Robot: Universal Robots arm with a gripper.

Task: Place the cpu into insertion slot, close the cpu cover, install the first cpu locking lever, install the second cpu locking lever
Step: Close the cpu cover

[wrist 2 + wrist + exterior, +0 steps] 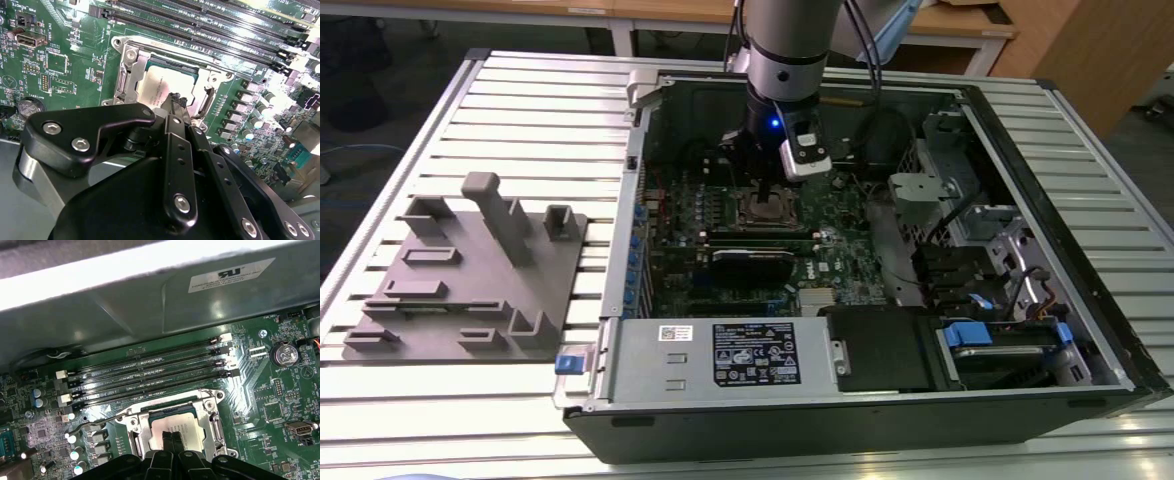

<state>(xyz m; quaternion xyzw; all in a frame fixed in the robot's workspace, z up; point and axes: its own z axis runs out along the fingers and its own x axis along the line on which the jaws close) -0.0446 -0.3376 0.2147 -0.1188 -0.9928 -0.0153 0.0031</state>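
The black two-fingered gripper [175,100] has its fingers together with nothing visible between them. Its tip hangs just over the small flat square cpu with the silver-grey metal face [157,85], close enough that I cannot tell whether it touches.

The cpu lies in the insertion slot, a square socket with a dark frame [170,412], near the middle of the green motherboard [75,75]. The cpu cover, a thin silver metal frame plate [125,80], appears to lie down around it.

A thin wire locking lever [105,421] sticks out from the socket corner near the long black memory slots [150,370], toward the round capacitors; whether it is latched is unclear.

The main risk is pressing down off-centre. That could tilt a chip that is not fully seated and bend the contacts beneath. A sideways slip could scrape the chip face or snag the lever.
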